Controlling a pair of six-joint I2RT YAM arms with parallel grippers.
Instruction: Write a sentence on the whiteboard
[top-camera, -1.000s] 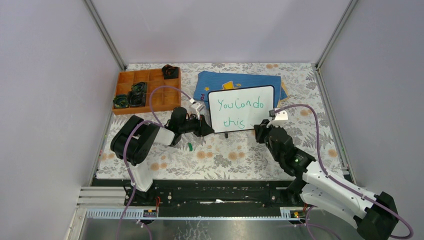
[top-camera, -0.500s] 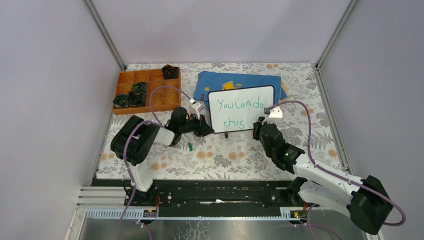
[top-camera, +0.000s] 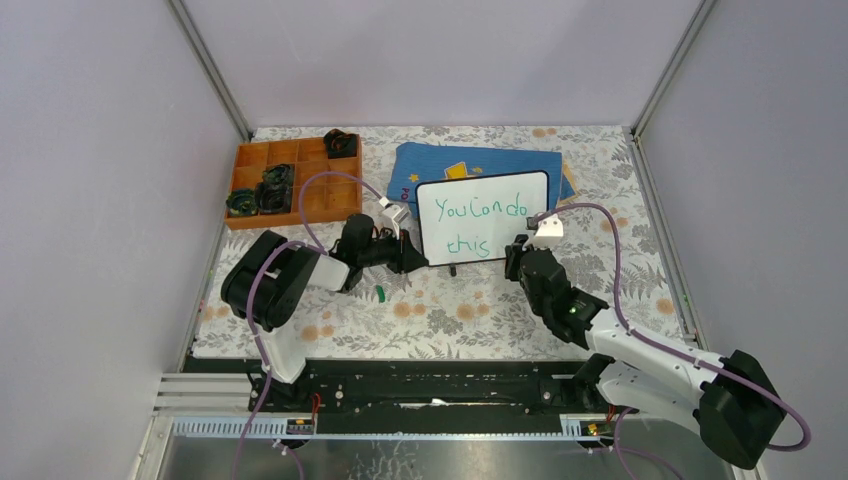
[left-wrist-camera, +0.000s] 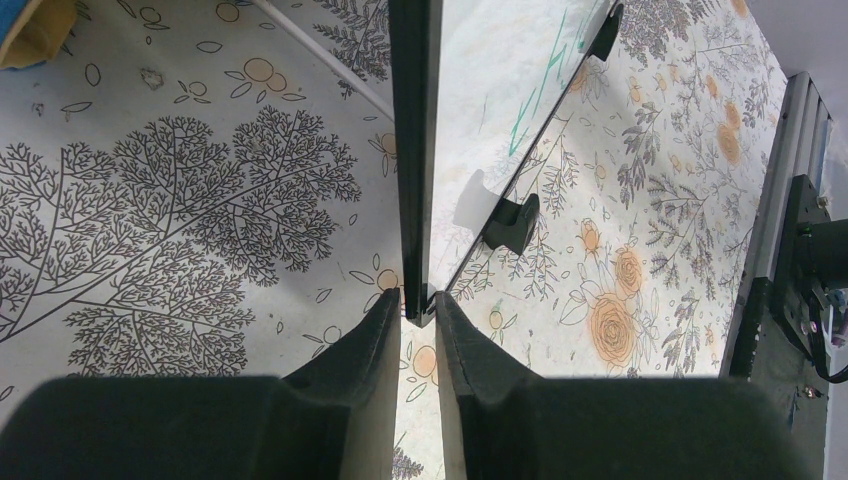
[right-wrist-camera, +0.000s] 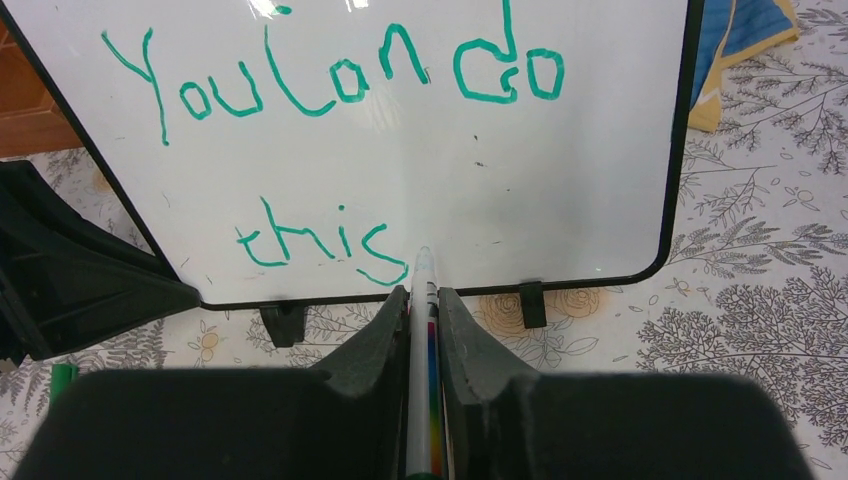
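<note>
The whiteboard (top-camera: 483, 217) stands toward the far edge of the tabletop. The left gripper (left-wrist-camera: 418, 302) pinches its side rim. The right gripper (right-wrist-camera: 422, 300) clamps the pen (right-wrist-camera: 423, 268), tip by the last letter. The sentence (right-wrist-camera: 345, 88) "You can do this" looks done; only lifting the pen away seems left

Whiteboard (top-camera: 483, 216) stands mid-table (top-camera: 450, 310) on its feet, w/ cloth (top-camera: 470, 160) behind it. Tray (top-camera: 255, 153) at far-left corner. L gripper (top-camera: 410, 255) at board's left edge, edge betw. its fingers. R gripper (top-camera: 517, 262) in front, lower right (marker (right-wrist-camera: 424, 330) betw. its fingers). Small cap (top-camera: 380, 293) nearer than L gripper.
</note>
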